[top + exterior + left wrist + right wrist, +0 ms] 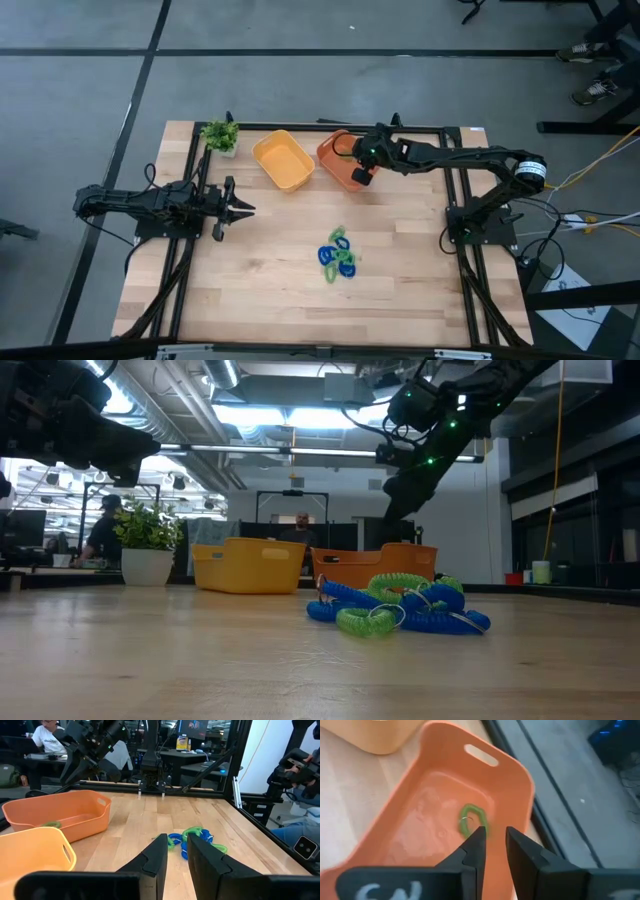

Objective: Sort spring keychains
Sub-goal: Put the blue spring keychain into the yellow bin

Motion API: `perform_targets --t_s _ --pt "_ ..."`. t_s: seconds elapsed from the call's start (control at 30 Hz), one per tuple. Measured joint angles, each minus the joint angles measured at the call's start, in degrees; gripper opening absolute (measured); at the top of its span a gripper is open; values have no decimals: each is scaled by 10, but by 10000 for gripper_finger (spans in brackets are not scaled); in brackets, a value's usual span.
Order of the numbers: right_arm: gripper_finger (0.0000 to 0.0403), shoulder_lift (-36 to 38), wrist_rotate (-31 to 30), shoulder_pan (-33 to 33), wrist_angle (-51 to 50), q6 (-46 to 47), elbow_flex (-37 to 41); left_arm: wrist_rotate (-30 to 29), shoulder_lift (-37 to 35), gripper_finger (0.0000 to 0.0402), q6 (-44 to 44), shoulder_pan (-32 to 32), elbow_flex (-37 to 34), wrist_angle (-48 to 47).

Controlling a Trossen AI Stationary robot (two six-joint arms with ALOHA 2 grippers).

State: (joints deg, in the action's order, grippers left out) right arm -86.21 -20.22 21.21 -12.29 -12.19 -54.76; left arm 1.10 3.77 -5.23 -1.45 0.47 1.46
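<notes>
A tangle of blue and green spring keychains (338, 254) lies near the counter's (260, 290) near middle. The left pincer (245, 209), empty with a narrow gap, hovers at the left. Farther back, the right pincer (494, 842), slightly open and empty, hangs over the orange tray (515, 780), which holds one green keychain (471, 819) and sits beside the yellow tray (283, 160).

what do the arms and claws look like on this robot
Both arms are dark, slim and jointed, with cables along them. The left claw ends in two black, wedge-shaped fingers. The right claw looks the same, with white handwriting on its body and small green lights glowing near the wrist.
</notes>
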Motion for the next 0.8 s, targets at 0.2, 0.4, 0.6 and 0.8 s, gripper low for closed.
perform_targets --t_s 0.2,0.4,0.6,0.8 --pt "75 0 54 0 0 0 0 0 0 68 0 0 0 0" --pt "75 0 83 -8 0 0 0 0 0 70 0 0 0 0" --pt "75 0 85 -33 7 -2 0 0 0 68 0 0 0 0" --pt "75 0 144 -56 9 -4 0 0 0 70 0 0 0 0"
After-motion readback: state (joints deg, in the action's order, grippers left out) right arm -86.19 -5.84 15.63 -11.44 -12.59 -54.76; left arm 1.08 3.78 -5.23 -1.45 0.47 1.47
